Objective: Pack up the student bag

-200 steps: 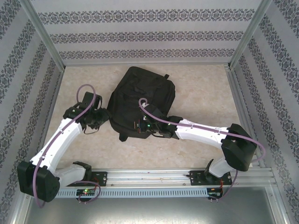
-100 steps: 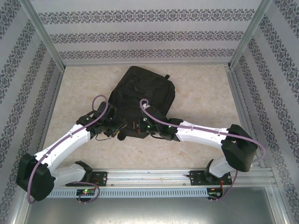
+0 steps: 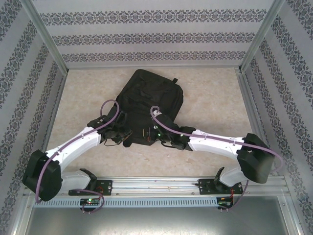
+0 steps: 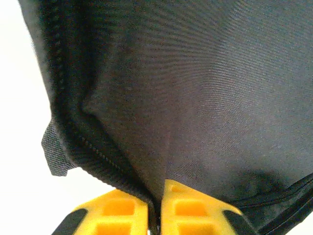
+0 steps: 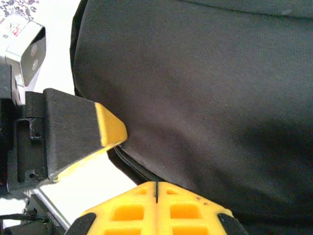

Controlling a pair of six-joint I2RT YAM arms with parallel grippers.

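Note:
The student bag (image 3: 149, 100), a large black backpack, lies flat in the middle of the table. My left gripper (image 3: 126, 137) is at its near-left corner. In the left wrist view its yellow fingers (image 4: 117, 210) are shut on a fold of the bag's fabric (image 4: 195, 98) beside the zipper seam (image 4: 98, 152). My right gripper (image 3: 152, 134) is at the bag's near edge. It is shut, with its yellow fingertips (image 5: 132, 200) against the bag's rim (image 5: 205, 98). I cannot tell whether any fabric is pinched there. A left fingertip (image 5: 110, 128) shows close beside it.
The beige tabletop (image 3: 215, 98) lies open around the bag. Patterned walls (image 3: 146, 39) and aluminium posts (image 3: 46, 44) close in the back and both sides. The arms' mounting rail (image 3: 161, 186) runs along the near edge.
My left arm has swung right from beside the bag to its near-left corner, and its jaws have shut on the fabric. The right gripper has stayed at the near edge.

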